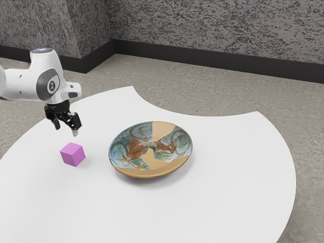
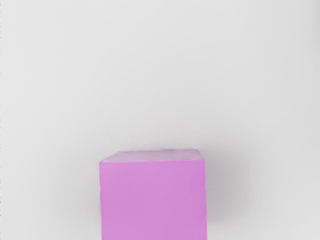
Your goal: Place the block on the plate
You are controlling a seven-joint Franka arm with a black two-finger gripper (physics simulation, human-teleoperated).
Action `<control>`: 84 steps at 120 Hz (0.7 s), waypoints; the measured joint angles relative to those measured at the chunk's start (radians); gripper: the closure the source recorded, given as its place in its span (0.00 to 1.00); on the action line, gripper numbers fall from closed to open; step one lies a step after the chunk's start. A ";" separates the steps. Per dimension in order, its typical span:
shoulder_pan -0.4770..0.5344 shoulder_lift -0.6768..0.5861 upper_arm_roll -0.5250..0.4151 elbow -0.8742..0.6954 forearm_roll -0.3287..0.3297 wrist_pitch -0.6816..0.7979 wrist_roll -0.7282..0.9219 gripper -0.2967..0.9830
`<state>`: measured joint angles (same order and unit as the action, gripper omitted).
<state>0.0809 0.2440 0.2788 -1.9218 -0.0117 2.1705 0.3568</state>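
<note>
The block (image 1: 72, 155), a pink-purple cube, sits flat on the white table (image 1: 230, 169), just beside the plate (image 1: 147, 173) but apart from it, on the side toward the ext. view's left. Wrist view has the block's top face and one side face, w/ soft shadow on the tabletop around it.

Gripper (image 1: 66, 129) is above the block, w/ a gap btwn fingertips and block top. Its two black fingers stand well apart, i.e. open, w/ nothing in their hold. The tips point down toward the table.

Plate is round and shallow w/ a raised rim, patterned in blue-grey, rust brown & tan; it rests upright on the table, toward the ext. view's right of block & gripper.

White arm (image 1: 21, 84) comes in from the ext. view's left, its hand end angled down over the table. The tabletop has a curved outer edge plus a concave cut-in on the side by the wall (image 1: 217, 25). Beyond: grey-brown floor (image 1: 202, 96), dark baseboard (image 1: 228, 60), then the wall, mottled grey.
</note>
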 joint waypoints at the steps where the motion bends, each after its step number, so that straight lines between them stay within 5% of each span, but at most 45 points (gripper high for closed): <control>1: 0.003 0.004 -0.001 0.001 0.000 0.002 0.002 0.23; 84: 0.099 0.137 -0.074 0.022 -0.062 0.085 0.096 0.23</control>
<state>0.1795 0.3806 0.2048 -1.8997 -0.0740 2.2553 0.4531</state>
